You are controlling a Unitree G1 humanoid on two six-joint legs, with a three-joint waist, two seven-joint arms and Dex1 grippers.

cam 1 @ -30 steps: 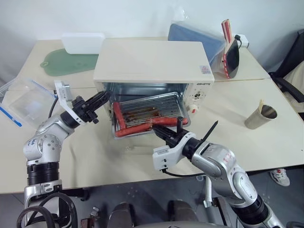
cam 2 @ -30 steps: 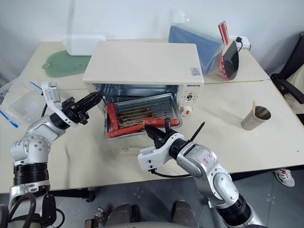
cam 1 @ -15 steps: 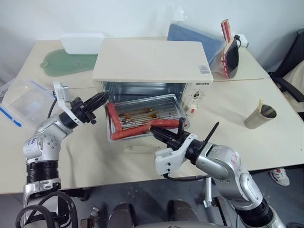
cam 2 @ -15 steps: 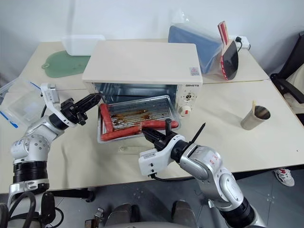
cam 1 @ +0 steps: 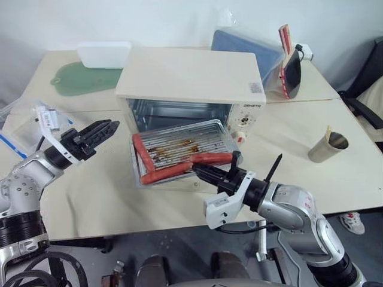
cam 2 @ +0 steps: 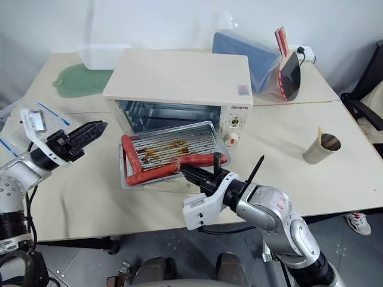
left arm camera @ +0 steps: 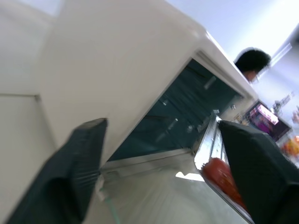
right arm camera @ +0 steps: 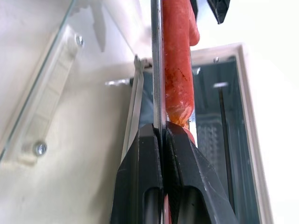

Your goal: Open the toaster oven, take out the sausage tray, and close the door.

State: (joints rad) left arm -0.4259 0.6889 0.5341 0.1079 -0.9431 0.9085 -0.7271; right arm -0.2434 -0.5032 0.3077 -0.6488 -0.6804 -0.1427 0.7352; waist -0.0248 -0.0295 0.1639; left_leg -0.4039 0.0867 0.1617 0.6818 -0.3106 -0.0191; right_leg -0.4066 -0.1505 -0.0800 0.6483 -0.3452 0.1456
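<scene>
The right pincer (cam 1: 202, 171) pinches the sausage tray (cam 1: 179, 146) by its front edge, in front of the oven. The left pincer (cam 1: 103, 128) is spread wide, beside the oven (cam 1: 191, 78).

Cream worktop (cam 1: 90, 191) runs w/ a seam btwn two sections. Plain white wall (cam 1: 167, 21) at 12 o'clock. Grey tiled floor (cam 2: 353, 251) at 5. Dark chair (cam 1: 368, 95) at 3. Even, soft light.

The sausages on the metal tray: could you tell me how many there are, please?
3. One sausage lies along the tray's left edge, one along the front, one front-right. None seems hidden.
</scene>
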